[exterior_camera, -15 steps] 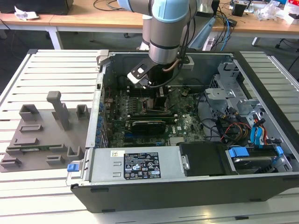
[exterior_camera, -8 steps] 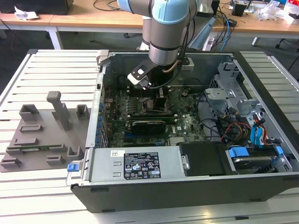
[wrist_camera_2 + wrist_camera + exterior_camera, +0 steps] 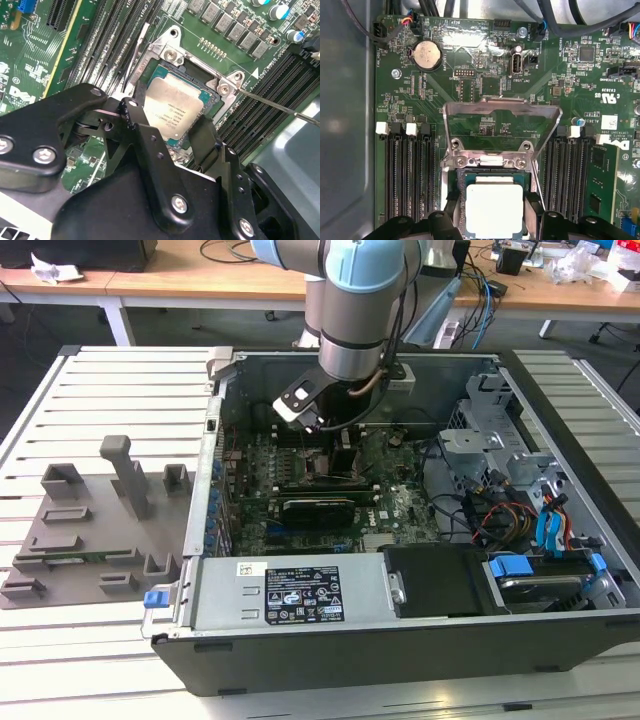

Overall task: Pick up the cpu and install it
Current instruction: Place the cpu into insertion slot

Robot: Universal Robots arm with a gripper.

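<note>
Your gripper [image 3: 168, 117] is part open, with its fingers astride two opposite edges of the cpu [image 3: 493, 209]. The cpu lies flat in the open socket [image 3: 487, 161], straight under the hand, with the load plate [image 3: 500, 117] raised beyond. You'd find small dark print on its silver top.

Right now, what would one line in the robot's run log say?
phase: cpu install | silvery square metal-topped cpu: inside open black-framed socket | grey metal socket cover plate: raised | black gripper: straddling cpu, grip unclear
</note>
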